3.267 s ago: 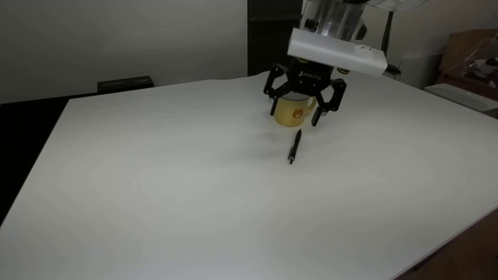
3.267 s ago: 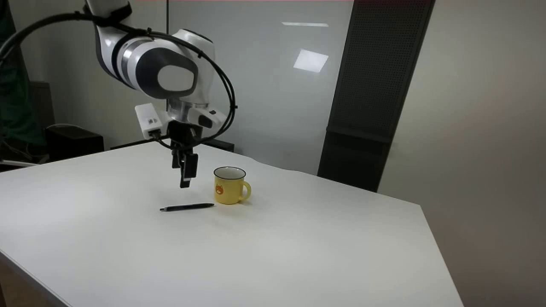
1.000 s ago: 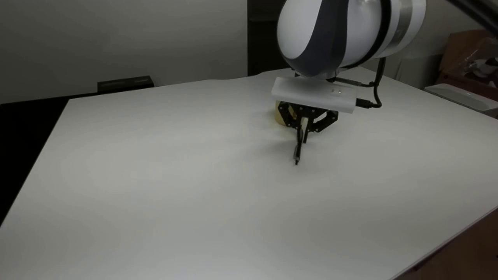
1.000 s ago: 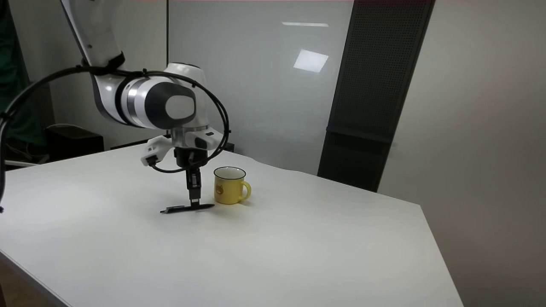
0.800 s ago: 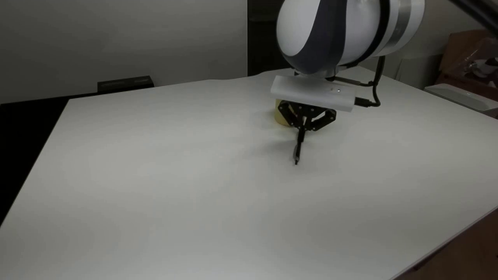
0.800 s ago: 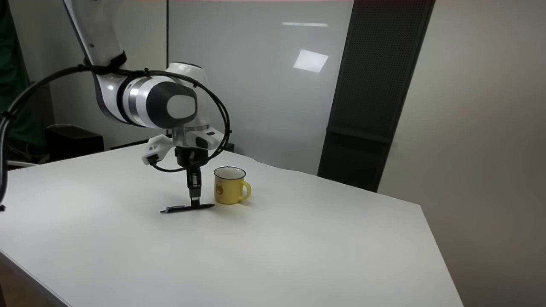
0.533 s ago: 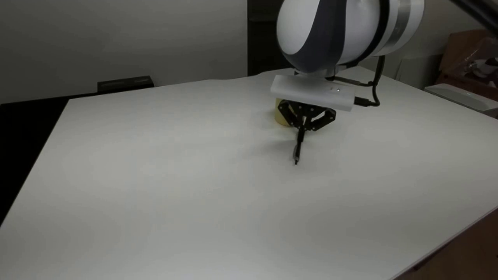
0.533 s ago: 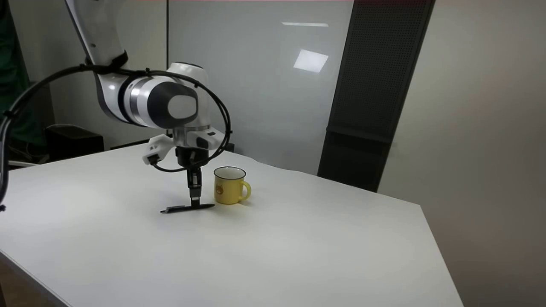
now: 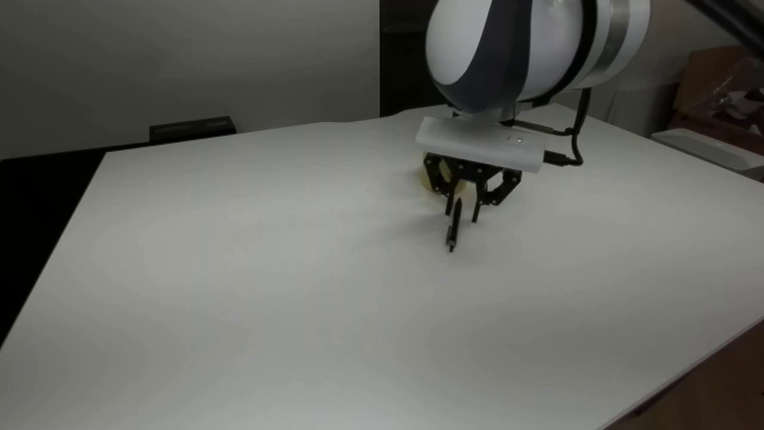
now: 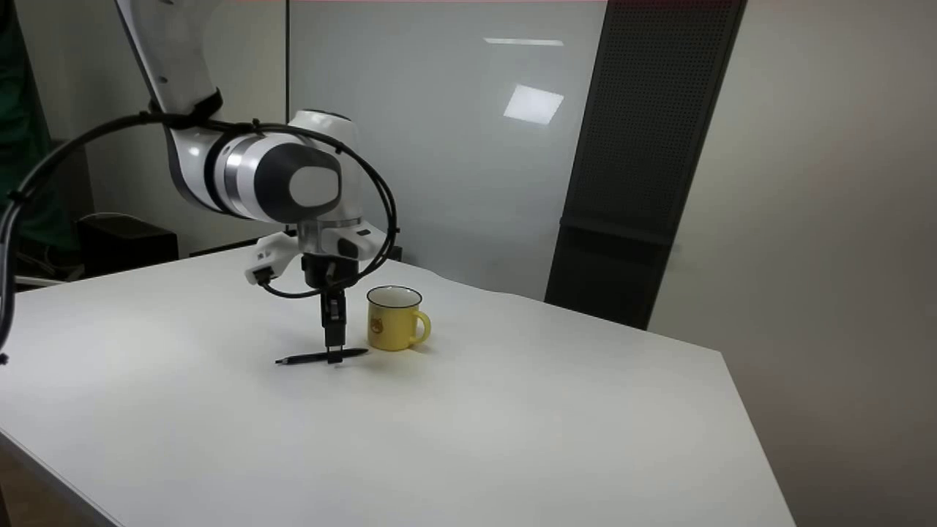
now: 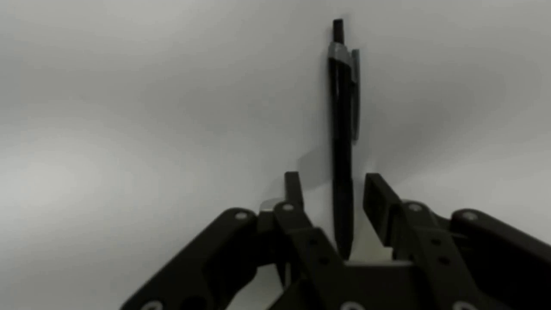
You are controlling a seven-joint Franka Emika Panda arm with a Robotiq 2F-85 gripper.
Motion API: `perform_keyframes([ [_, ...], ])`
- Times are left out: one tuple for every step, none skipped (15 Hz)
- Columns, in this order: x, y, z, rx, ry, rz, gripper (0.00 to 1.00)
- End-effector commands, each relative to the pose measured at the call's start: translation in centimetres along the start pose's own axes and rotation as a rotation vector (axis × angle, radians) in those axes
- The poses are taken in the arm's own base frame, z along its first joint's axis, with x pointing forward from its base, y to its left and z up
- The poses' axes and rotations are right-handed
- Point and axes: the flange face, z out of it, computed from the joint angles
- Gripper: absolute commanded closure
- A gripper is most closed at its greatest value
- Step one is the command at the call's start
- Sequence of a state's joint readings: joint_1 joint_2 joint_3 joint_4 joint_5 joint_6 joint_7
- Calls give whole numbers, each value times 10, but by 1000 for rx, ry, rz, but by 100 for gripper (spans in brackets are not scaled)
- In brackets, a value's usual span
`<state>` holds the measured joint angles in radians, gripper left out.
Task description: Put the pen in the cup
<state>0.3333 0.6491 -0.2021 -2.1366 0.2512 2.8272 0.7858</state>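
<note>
A robot's black gripper (image 11: 332,175) is hanging straight down over a white desk (image 10: 512,439), its fingers (image 11: 381,202) standing partway apart on either side of a slim black pen (image 11: 342,150). A gap is showing between each finger and the pen in the wrist view. The pen is lying flat on the desk, its clip and push button extending out past the fingertips while its tapered end is pointing back beneath the gripper. Whether the fingertips are touching the desk, the views are leaving unclear. In an exterior view, a small yellow cup (image 10: 395,326) is standing upright just beside the pen's tapered end, displaying a dark rim, a pale inside, a brownish mark on its front and a handle on the side away from the gripper. In an exterior view with the white housing (image 9: 480,143) above the fingers facing the lens, the cup is sitting behind the gripper, mostly hidden. A black cable (image 10: 146,118) is looping along the white-and-gray arm (image 10: 282,179). Beyond the desk, a pale glossy panel (image 10: 439,146) is reflecting a bright patch of light next to a dark perforated panel (image 10: 651,146), and a brown box (image 9: 704,77) is sitting in shadow at the right edge of an exterior view.
</note>
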Motion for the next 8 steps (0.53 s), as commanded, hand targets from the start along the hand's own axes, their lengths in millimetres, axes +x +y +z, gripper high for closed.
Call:
perform_keyframes([
  [4, -3, 0, -7, -10, 17, 27],
  [5, -3, 0, -7, -11, 18, 20],
  [5, -3, 0, -6, -11, 19, 12],
  [5, -3, 0, -6, -11, 19, 7],
  [5, -2, 0, -6, -11, 20, 1],
  [6, -2, 0, -6, -11, 21, 0],
  [6, -2, 1, -6, -11, 22, 0],
  [7, -2, 2, -6, -11, 21, 0],
])
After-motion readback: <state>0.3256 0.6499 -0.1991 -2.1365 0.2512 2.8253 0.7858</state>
